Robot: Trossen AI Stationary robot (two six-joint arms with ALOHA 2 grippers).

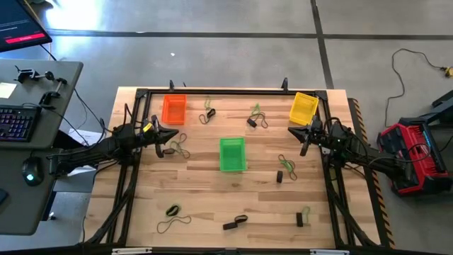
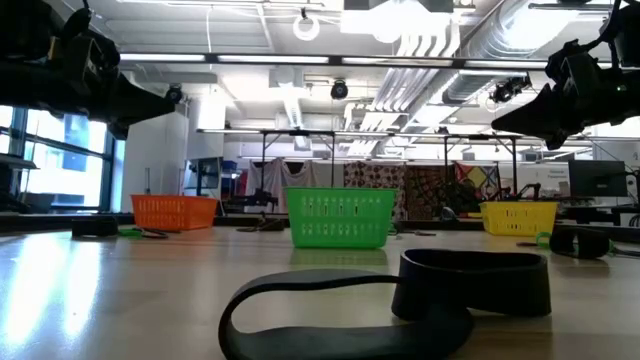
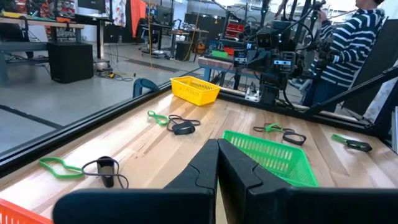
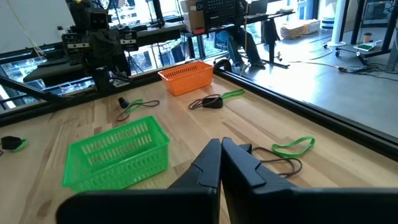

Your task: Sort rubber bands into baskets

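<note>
Baskets point(image 1: 232, 154) amid scattered rubber bands point(image 1: 174, 211)

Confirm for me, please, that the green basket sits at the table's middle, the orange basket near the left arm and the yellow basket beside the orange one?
Not quite: the high view shows the yellow basket near the right arm, far from the orange basket. The green basket is in the middle.

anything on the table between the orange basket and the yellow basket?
Yes. In the high view two clumps of rubber bands lie between the orange basket and the yellow basket: one green-and-dark, one near the yellow side.
</note>
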